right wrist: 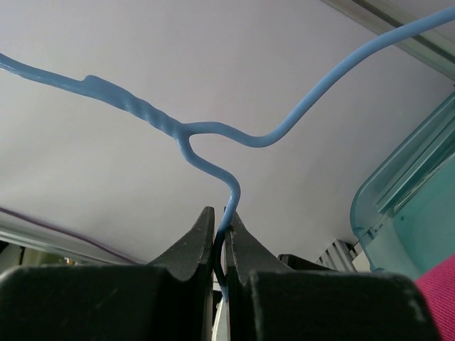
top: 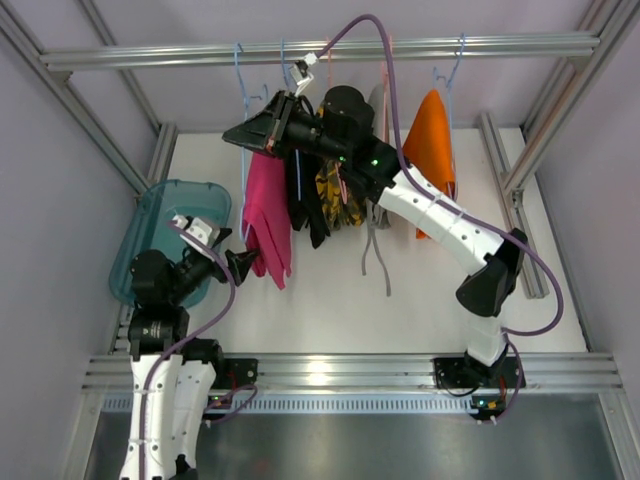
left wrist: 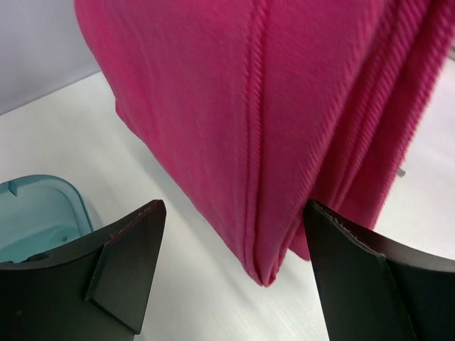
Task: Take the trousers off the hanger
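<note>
The magenta-pink trousers (top: 268, 215) hang from a blue wire hanger (top: 243, 95) on the rail. In the left wrist view their folded lower edge (left wrist: 270, 142) hangs between my open jaws, against the right finger. My left gripper (top: 250, 263) is open at the trousers' lower end (left wrist: 234, 213). My right gripper (top: 270, 128) is shut on the hanger's wire (right wrist: 213, 149) below its twisted neck (right wrist: 222, 213). The black trousers (top: 305, 200) hang just right of the pink pair.
A teal bin (top: 165, 235) sits at the table's left; its rim shows in the wrist views (left wrist: 50, 206) (right wrist: 405, 206). Yellow-patterned (top: 338, 195), grey (top: 375, 240) and orange (top: 432, 150) garments hang further right on the rail (top: 320, 50). Frame posts flank the table.
</note>
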`<state>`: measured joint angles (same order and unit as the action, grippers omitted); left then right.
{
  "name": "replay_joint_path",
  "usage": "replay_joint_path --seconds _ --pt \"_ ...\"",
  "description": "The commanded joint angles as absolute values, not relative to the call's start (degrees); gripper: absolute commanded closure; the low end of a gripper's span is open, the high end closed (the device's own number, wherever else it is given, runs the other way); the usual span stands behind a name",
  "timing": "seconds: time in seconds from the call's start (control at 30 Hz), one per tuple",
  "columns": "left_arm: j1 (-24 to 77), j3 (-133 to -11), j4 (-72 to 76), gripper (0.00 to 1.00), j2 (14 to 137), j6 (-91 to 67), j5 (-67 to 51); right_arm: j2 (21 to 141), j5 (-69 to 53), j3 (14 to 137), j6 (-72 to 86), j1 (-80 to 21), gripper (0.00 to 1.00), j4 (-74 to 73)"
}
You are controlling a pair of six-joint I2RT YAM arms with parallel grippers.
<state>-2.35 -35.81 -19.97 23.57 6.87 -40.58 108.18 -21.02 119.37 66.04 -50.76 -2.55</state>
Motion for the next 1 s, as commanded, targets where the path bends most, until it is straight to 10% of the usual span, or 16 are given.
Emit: replay_joint_path --seconds 0.0,0.2,0.57,0.97 --pt "-2.4 -34.7 -9.8 0.17 24.5 1.4 -38.3 106.3 -20.0 124.7 66.7 -50.6 1.00 5.8" --pt "-2.3 -33.4 -3.6 0.23 25.7 -4.4 -33.9 106.2 -20.0 124.6 66.8 -51.0 1.00 5.7" --pt "-2.3 -37.3 -4.0 1.00 25.1 -9.0 -30.2 102.4 -22.3 117.9 62.5 -49.7 1.00 6.8" --pt "-2.3 -59.0 -3.0 1.00 35.9 -29.6 -28.7 96.9 -27.1 97.6 53.8 -48.7 1.00 11.0"
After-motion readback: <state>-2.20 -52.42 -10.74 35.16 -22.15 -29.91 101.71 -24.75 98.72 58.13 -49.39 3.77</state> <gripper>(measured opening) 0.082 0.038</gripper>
